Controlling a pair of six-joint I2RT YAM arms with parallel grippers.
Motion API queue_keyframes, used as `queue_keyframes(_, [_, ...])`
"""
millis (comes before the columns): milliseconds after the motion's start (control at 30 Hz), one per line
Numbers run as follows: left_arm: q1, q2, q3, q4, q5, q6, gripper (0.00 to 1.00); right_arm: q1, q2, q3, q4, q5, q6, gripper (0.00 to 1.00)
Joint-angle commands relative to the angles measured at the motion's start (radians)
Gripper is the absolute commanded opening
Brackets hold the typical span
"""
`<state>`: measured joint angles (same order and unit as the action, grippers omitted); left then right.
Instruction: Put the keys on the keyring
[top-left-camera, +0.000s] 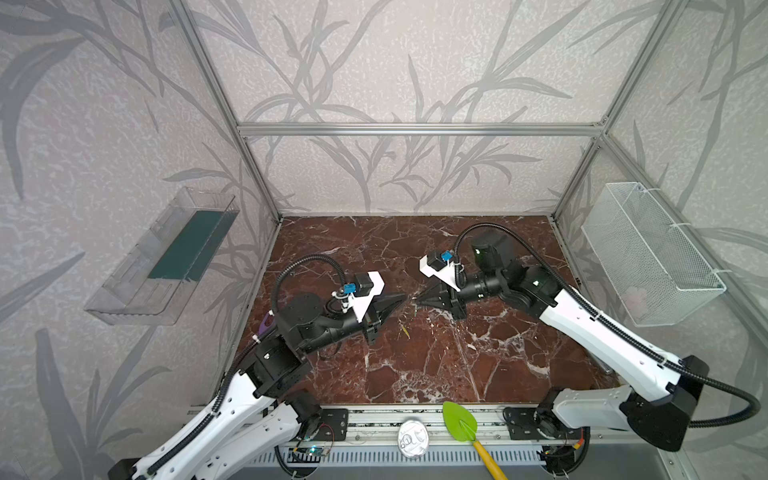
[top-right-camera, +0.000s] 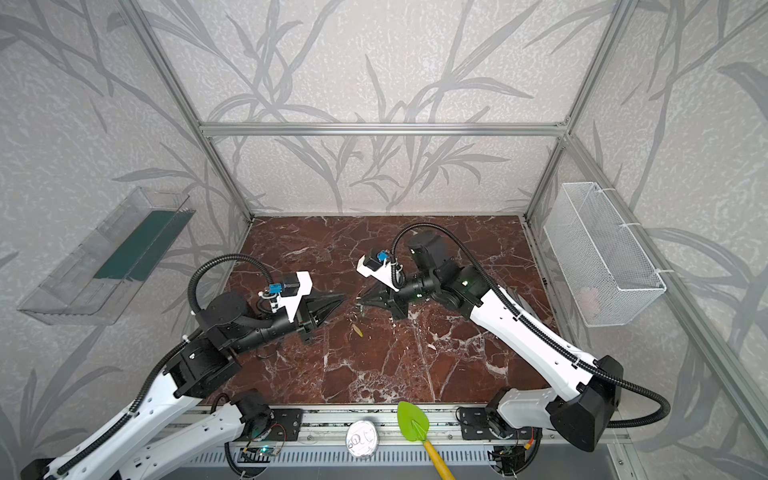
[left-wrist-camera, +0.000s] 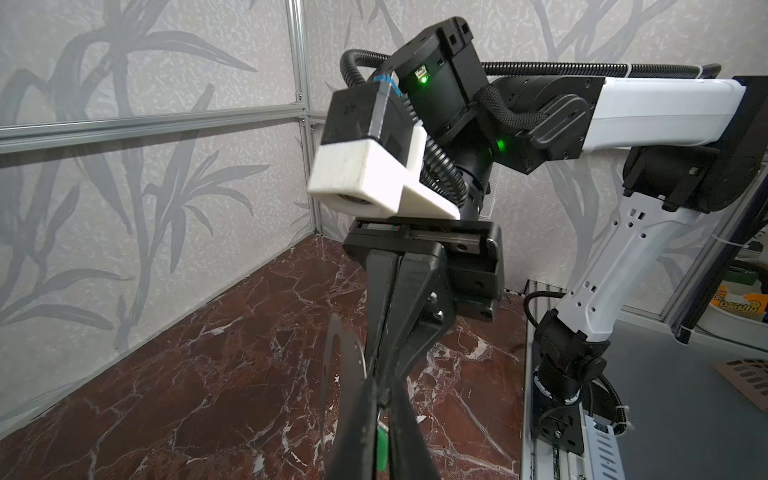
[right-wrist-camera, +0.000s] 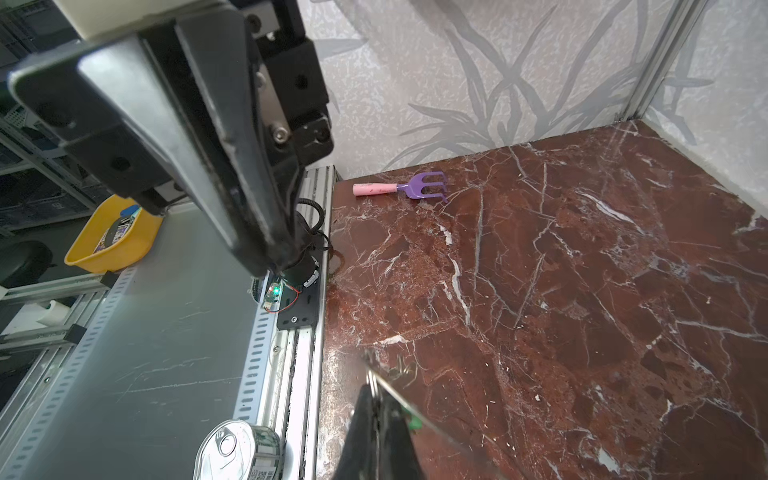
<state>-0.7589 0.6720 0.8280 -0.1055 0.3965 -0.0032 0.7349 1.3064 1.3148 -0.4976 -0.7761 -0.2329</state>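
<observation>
We see the keyring in the left wrist view as a thin, grey, curved loop turned almost edge-on. It is up off the table, clamped at the tip of the right gripper, whose jaws press tight on it. The left gripper faces it tip to tip from just beside, its fingers closed together. A narrow strip of green tag shows in the slit between them, and we cannot tell whether they pinch it. In both top views a small yellow tag sits just below the two tips; whether it hangs or lies on the table we cannot tell.
</observation>
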Motion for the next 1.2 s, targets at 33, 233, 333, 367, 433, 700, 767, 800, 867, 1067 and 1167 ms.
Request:
queue_keyframes(33, [-0.003,0.018,0.000,-0.059,0.016,0.004,0.15,-0.011,-0.035,-0.014,0.065,-0.071,0.019,0.00])
queue_keyframes(233, [-0.004,0.029,-0.015,-0.058,-0.038,0.003,0.19,-0.024,-0.064,-0.076,0.167,-0.073,0.067,0.00])
queue_keyframes(333, [-0.004,0.014,-0.036,-0.017,-0.101,0.011,0.19,-0.023,-0.105,-0.134,0.253,-0.040,0.112,0.00])
queue_keyframes(367, [-0.004,0.014,-0.034,-0.014,-0.108,0.017,0.19,-0.023,-0.119,-0.151,0.278,-0.022,0.119,0.00])
queue_keyframes(433, [-0.003,0.019,-0.019,-0.016,-0.101,0.030,0.19,-0.023,-0.156,-0.212,0.377,-0.009,0.127,0.00])
queue_keyframes(700, [-0.003,0.049,0.062,-0.058,-0.097,0.061,0.19,-0.023,-0.207,-0.343,0.664,0.061,0.200,0.00])
queue_keyframes(767, [-0.003,0.054,0.074,-0.064,-0.093,0.067,0.18,-0.023,-0.208,-0.358,0.710,0.061,0.219,0.00])
queue_keyframes(800, [-0.003,0.058,0.079,-0.066,-0.091,0.070,0.19,-0.023,-0.207,-0.356,0.713,0.053,0.219,0.00])
queue_keyframes(867, [-0.003,0.064,0.087,-0.069,-0.089,0.075,0.18,-0.023,-0.206,-0.359,0.723,0.037,0.219,0.00])
queue_keyframes(1067, [-0.003,0.103,0.119,-0.108,-0.026,0.082,0.18,-0.023,-0.219,-0.352,0.684,-0.031,0.186,0.00])
queue_keyframes(1167, [-0.003,0.118,0.128,-0.116,-0.005,0.078,0.19,-0.024,-0.222,-0.347,0.667,-0.049,0.174,0.00])
